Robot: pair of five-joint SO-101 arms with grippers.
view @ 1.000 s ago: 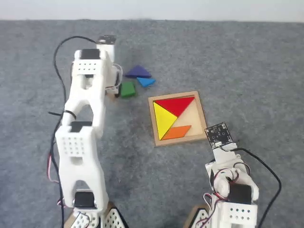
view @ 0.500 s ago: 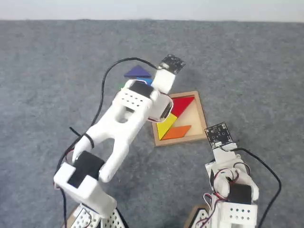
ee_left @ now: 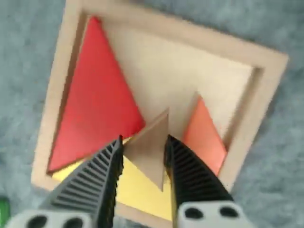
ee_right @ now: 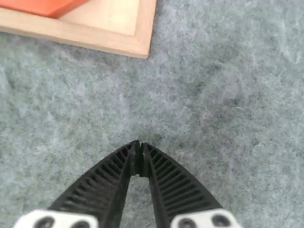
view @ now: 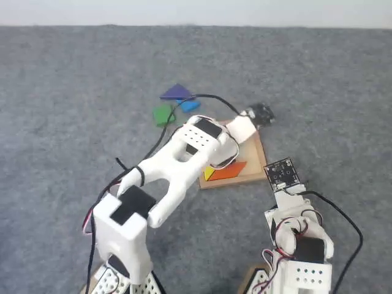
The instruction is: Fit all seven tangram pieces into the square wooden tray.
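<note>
Far left on the worktop (view: 73, 92), still loose: green square (view: 162, 114), purple triangle (view: 177, 93), blue triangle (view: 188, 105). Swung across from there to above the wooden tray (ee_left: 266, 95), left gripper (ee_left: 143, 141) clamped on a tan triangle (ee_left: 151, 156), probably fourth in beside the seated red triangle (ee_left: 99, 109), yellow triangle (ee_left: 137, 190) and orange parallelogram (ee_left: 204, 137). Rightmost, near the tray's corner, right gripper (ee_right: 138, 145) pressed together on nothing.

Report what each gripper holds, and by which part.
The left gripper holds a tan triangle across its middle, fingers on two opposite edges, over the tray. The right gripper is shut, holding nothing.
</note>
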